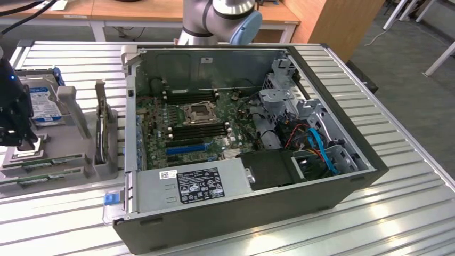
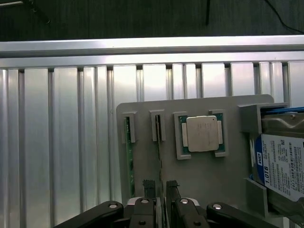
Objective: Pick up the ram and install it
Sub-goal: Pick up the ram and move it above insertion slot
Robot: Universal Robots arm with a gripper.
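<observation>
Slatted table (image 2: 61, 142): holder (image 2: 204, 175), 1; ram (image 2: 128, 156), 2; processor (image 2: 203, 134), 1; drive (image 2: 280, 164), 1; gripper (image 2: 160, 186), 1, jaws parted astride second ram (image 2: 158, 142).

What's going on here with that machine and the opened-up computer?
A robot arm's gripper hangs open over a gray parts holder beside the opened computer case. Its fingers are lined up either side of a ram stick standing on edge in its slot. The stick is not lifted yet. A second stick, a processor chip and a hard drive also sit in the holder.
</observation>
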